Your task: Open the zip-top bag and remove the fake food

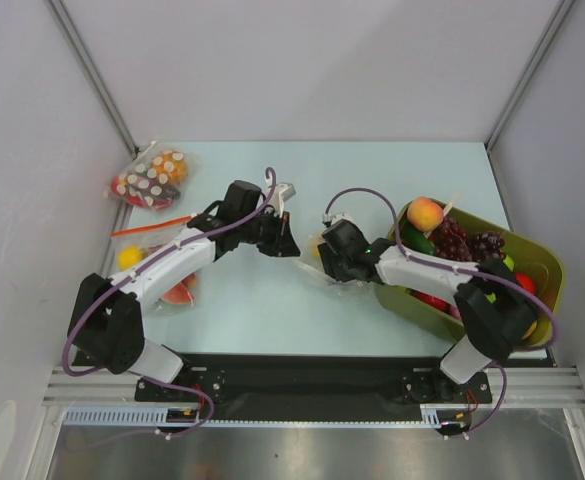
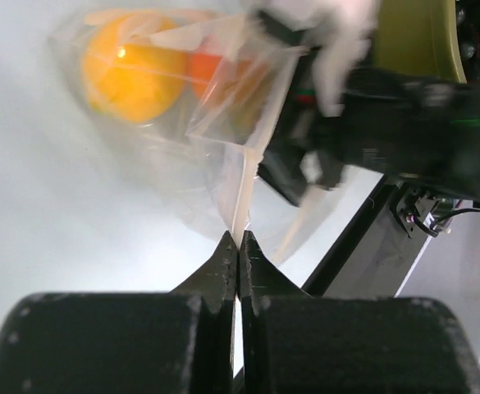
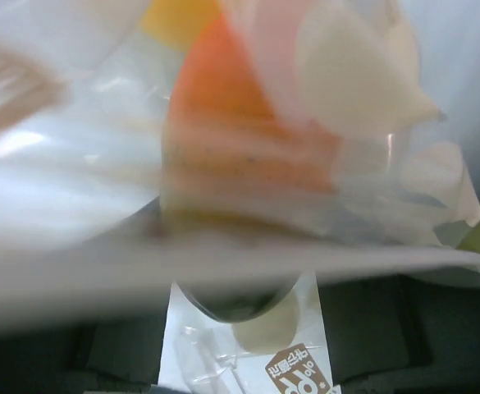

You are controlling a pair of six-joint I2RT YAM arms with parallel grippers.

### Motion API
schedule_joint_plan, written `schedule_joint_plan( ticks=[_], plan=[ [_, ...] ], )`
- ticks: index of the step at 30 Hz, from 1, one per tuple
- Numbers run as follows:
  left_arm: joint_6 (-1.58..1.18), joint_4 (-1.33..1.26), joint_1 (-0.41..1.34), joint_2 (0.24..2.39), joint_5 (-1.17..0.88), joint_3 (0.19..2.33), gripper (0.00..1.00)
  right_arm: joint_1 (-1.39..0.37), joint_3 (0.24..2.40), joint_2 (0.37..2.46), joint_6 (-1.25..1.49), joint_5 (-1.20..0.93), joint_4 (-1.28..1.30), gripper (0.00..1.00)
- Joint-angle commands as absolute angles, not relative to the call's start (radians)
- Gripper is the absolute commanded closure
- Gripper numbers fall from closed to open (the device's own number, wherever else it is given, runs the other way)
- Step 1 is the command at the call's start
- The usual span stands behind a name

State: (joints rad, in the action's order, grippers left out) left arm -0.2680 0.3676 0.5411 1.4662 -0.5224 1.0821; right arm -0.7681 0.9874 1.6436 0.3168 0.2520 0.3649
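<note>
From where I stand the bag [image 2: 182,139] is between the two arms, near the middle of the table [image 1: 242,300] and just left of the green bin [image 1: 547,270], with a yellow fruit [image 2: 129,74] and an orange-red piece [image 2: 223,74] inside it. The step in hand looks to be taking the orange-red piece out of the bag. To do that well the left grip wants to stay still on the bag's edge while the right draws the fruit out — a pull with both at once would only drag the whole bag along. The left gripper [image 2: 238,246] has its jaws pressed together, with only a thin pale strip of the bag's edge pinched between the tips. That is a slim hold on slippery film, so I would judge a gentle, steady pull safer than a jerk, which could let the strip slide out. The right gripper [image 1: 322,258] is right up against the bag's far side, but its own camera is smothered in blurred plastic — still, its jaws stand well apart, though I cannot tell whether they have the other lip or the orange-red piece. Once the piece is out, carrying it to the bin should let it rest beside the peach [image 1: 425,212] and grapes [image 1: 452,240] lying there.
</note>
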Motion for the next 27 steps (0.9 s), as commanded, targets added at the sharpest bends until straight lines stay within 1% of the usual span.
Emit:
schedule_joint_plan(
  ticks=[1,4,6,12,19,22,24,27],
  plan=[
    [-0.236,0.371,0.526,1.451,-0.498,1.104,1.0,-0.756,0.969,1.476,0.302,0.235,0.385,0.52],
    [-0.223,0.38,0.526,1.442,-0.489,1.106,1.0,-0.756,0.965,1.365,0.29,0.154,0.333,0.49],
    [-0.215,0.391,0.526,1.43,-0.473,1.104,1.0,-0.756,0.971,1.326,0.276,0.049,0.316,0.47],
    [-0.195,0.408,0.522,1.407,-0.448,1.104,1.0,-0.759,0.973,1.287,0.241,-0.195,0.292,0.47],
    [-0.198,0.399,0.518,1.396,-0.472,1.095,1.0,-0.767,0.917,1.232,0.242,-0.457,0.099,0.47],
    [-0.193,0.405,0.515,1.399,-0.474,1.095,1.0,-0.788,0.923,1.227,0.238,-0.472,0.066,0.47],
    [-0.193,0.41,0.514,1.405,-0.479,1.095,1.0,-0.796,0.93,1.206,0.235,-0.443,0.052,0.47],
    [-0.193,0.408,0.514,1.408,-0.486,1.094,1.0,-0.799,0.922,1.155,0.236,-0.336,0.025,0.47]
  ],
)
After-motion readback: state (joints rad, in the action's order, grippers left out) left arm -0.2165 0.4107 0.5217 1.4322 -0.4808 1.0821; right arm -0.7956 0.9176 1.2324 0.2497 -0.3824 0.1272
